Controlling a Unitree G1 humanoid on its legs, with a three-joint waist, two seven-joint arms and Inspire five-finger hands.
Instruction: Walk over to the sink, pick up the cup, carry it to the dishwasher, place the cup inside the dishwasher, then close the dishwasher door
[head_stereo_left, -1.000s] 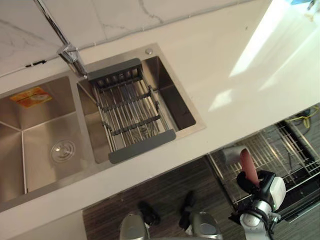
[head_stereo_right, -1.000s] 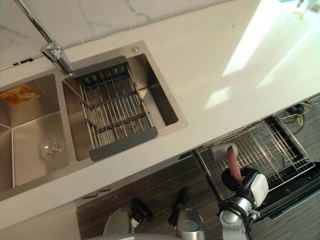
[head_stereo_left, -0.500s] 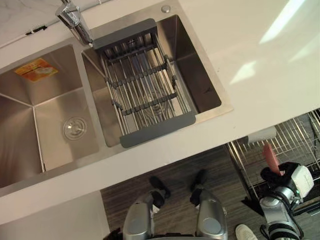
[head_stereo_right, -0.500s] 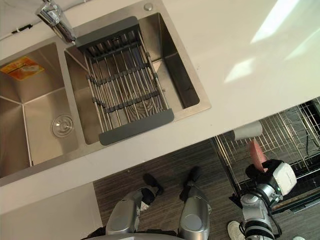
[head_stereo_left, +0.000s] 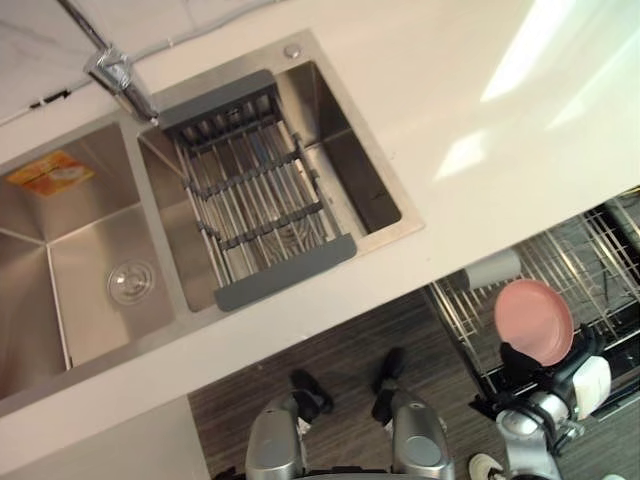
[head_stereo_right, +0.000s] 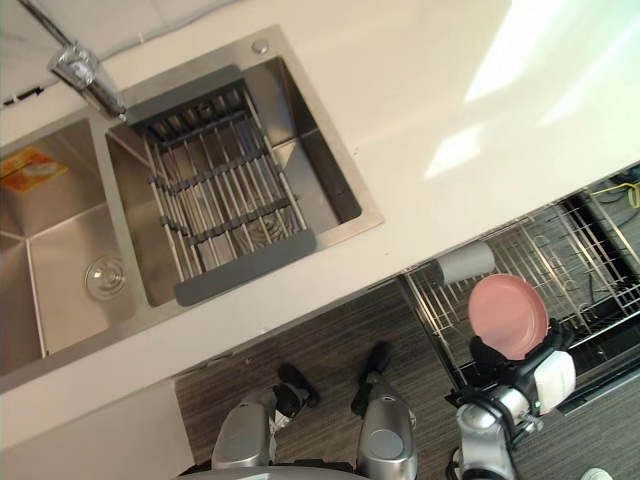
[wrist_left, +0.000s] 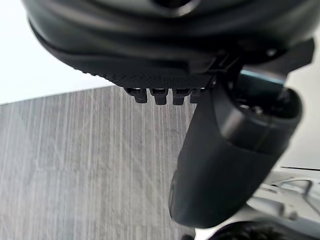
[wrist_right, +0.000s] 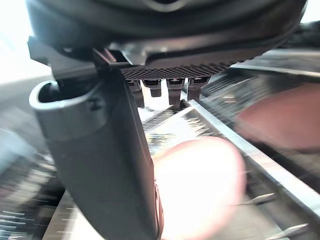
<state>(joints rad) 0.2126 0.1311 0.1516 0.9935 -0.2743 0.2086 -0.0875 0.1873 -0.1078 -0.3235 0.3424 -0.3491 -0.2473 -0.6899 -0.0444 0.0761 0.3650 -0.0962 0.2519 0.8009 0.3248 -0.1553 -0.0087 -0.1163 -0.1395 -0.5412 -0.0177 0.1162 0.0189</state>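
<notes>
Turned since earlier frame: pink plate (head_stereo_left: 534, 322), then edge-on, now shows round flat face to head camera, over dishwasher rack (head_stereo_left: 585, 255). Right robot hand (head_stereo_left: 520, 362) fingers opening at lower rim.

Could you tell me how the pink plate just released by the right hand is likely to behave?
The pink plate looks like a flat, round disc by the right hand, so it is probably rigid. Just released, it may slip or pivot. Its round rim could roll on the wire rack.
</notes>
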